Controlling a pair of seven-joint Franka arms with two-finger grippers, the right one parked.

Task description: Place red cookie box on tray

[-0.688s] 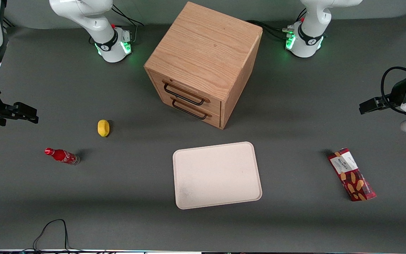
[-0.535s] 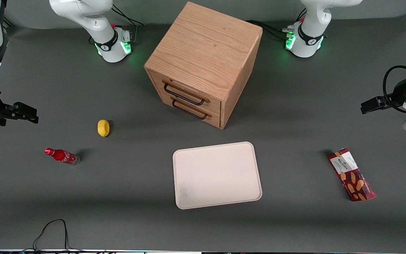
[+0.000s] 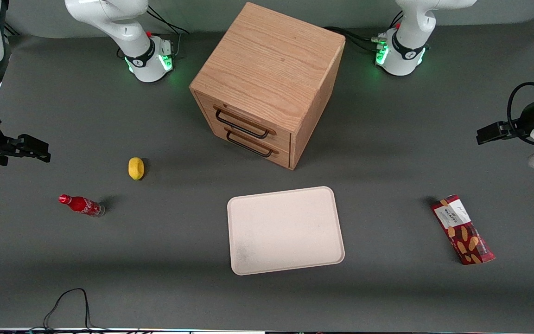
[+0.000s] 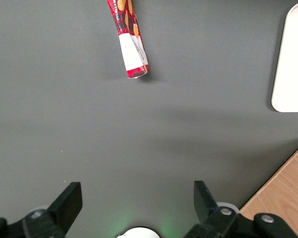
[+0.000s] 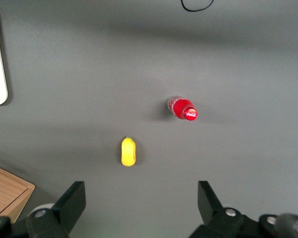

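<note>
While the red cookie box (image 3: 462, 229) lies flat on the grey desk (image 3: 387, 287) toward the working arm's end, the pincer (image 4: 137, 198) hangs in the air well apart from it, farther from the front camera than the box, with its 2 fingers (image 4: 68, 202) spread wide and nothing between them. From the front you can see the same pincer (image 3: 488, 133) sticking out of the white arm at the edge of the shot.

The box has its white label panel at the end farther from the front camera, and the tan cookie pictures run along the rest of it. It sits at a slight angle, not square to the desk edge. In the wrist view the box (image 4: 128, 38) is on bare desk, with a corner of the tray (image 4: 292, 64) off to one side and not touching it.

The tray (image 3: 285, 230) is cream-white, flat, nothing on it, sitting in front of the wooden drawer cabinet (image 3: 267, 83), nearer to the front camera than the cabinet. Both of the cabinet's 2 drawers look shut.

Toward the parked arm's end there's a small red soda bottle (image 3: 81, 204) and a yellow lemon (image 3: 136, 168), the lemon a bit farther from the front camera than the bottle.
</note>
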